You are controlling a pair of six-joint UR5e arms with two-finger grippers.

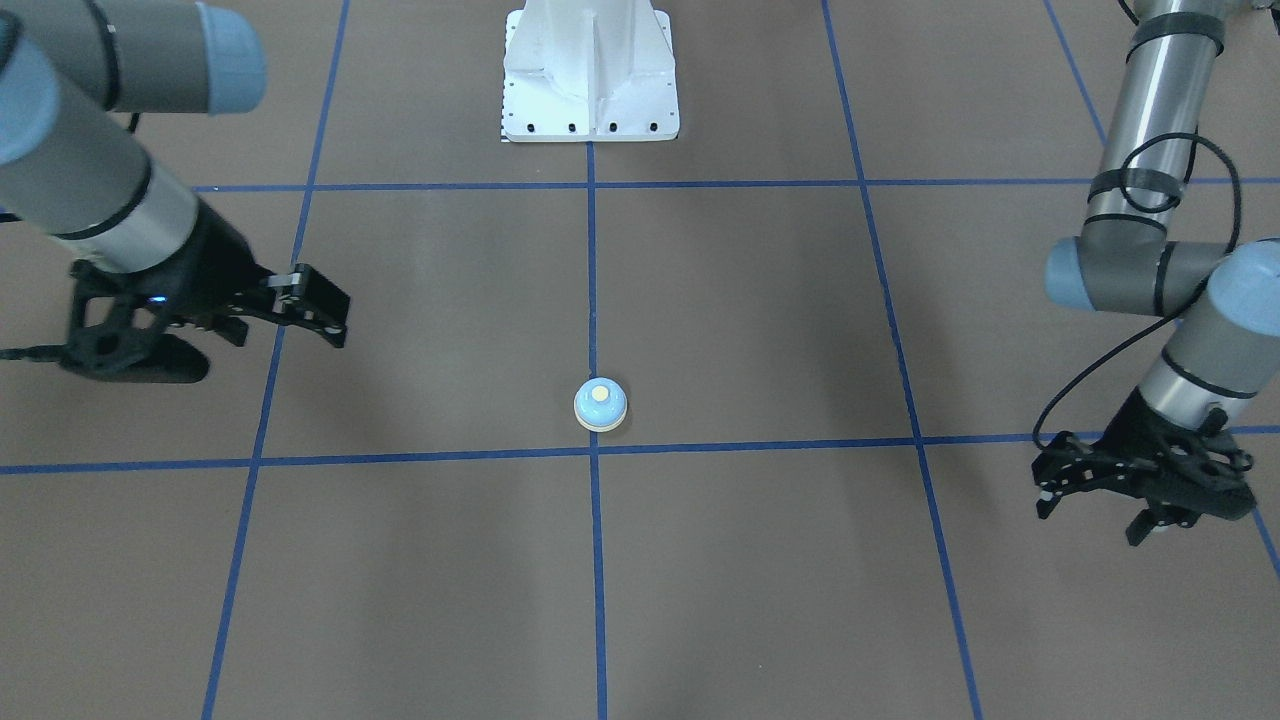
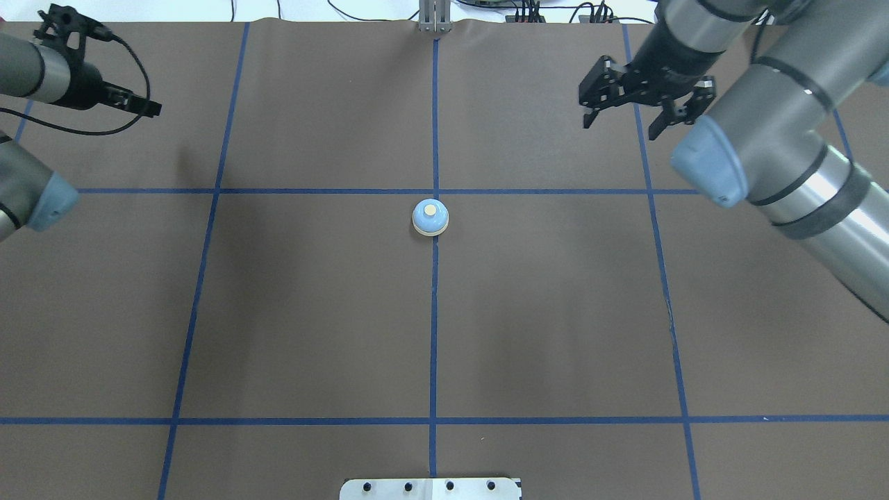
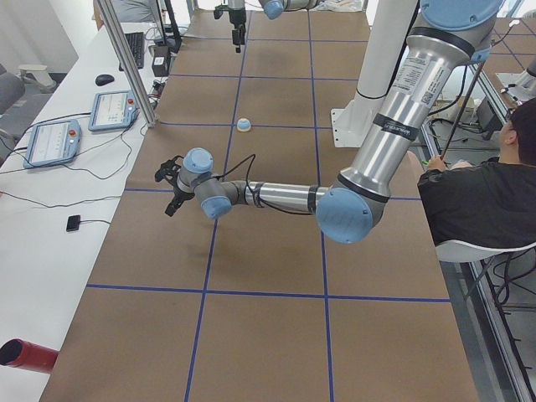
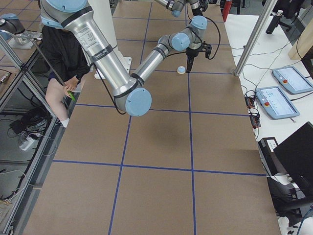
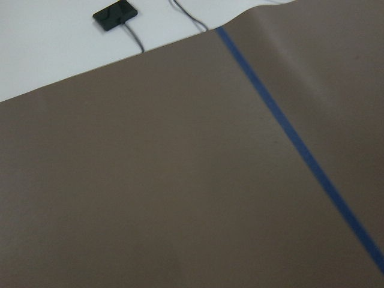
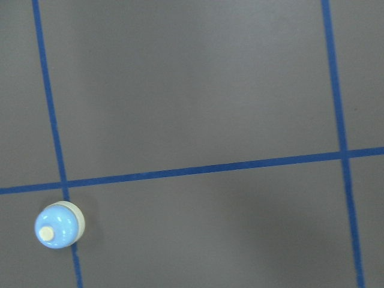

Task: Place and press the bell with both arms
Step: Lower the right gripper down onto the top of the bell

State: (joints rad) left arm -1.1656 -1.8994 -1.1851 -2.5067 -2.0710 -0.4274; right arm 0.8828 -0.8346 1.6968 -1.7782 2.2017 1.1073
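The bell (image 1: pixel 600 404) stands upright on the brown mat, on the centre blue tape line; it also shows in the overhead view (image 2: pixel 430 217) and at the lower left of the right wrist view (image 6: pixel 59 225). My right gripper (image 2: pixel 620 125) hangs open and empty above the mat, far from the bell, to its far right; the front view shows it too (image 1: pixel 335 320). My left gripper (image 1: pixel 1090 522) is open and empty, far to the bell's other side, near the table's far left edge (image 2: pixel 154 108). The left wrist view shows mat, tape and part of the white bench with a small black device and cables.
The white pedestal base (image 1: pixel 590 80) stands at the robot's side of the table. Blue tape lines (image 2: pixel 434 347) divide the mat into squares. Teach pendants (image 3: pixel 50 138) and cables lie on the white bench beyond the far edge. An operator (image 3: pixel 486 184) sits beside the table.
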